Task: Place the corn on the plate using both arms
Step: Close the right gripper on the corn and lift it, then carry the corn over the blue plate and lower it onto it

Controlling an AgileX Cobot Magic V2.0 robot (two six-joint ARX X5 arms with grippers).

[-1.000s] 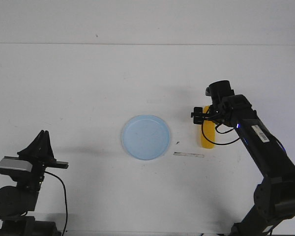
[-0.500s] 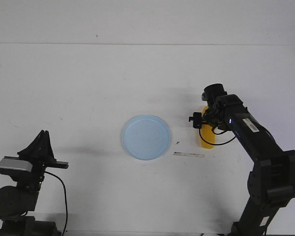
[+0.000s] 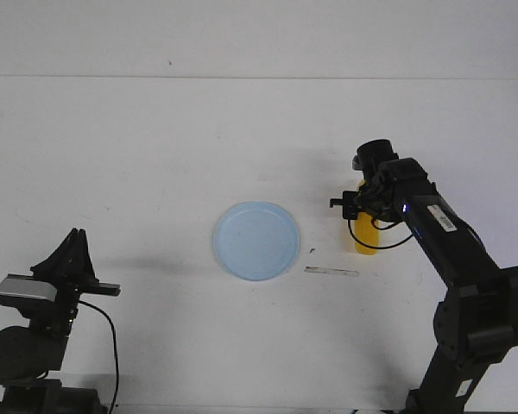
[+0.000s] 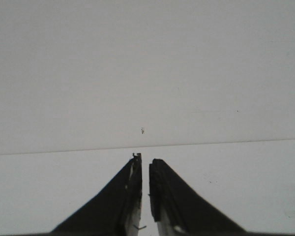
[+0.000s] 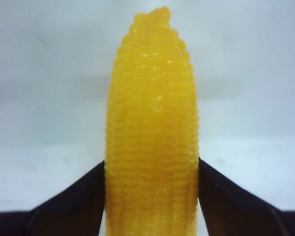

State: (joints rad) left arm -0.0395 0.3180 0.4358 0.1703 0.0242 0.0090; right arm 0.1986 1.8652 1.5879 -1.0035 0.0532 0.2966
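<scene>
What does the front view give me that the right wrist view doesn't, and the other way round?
Only the front view shows the round pale-blue plastic plate, bare and left of the corn, the thin strip on the table, and the parked left gripper. Only the right wrist view shows the bumpy kernel rows and a black finger against each side of the cob. Both show the bright yellow tapered corn cob at the right gripper.

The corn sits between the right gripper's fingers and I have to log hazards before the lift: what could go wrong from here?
1. The right gripper flanks the corn near its middle, so the long cob may tilt or slip when lifted.
2. The plate lies apart from the corn; a poorly centred release could roll the cob off its shallow rim.
</scene>
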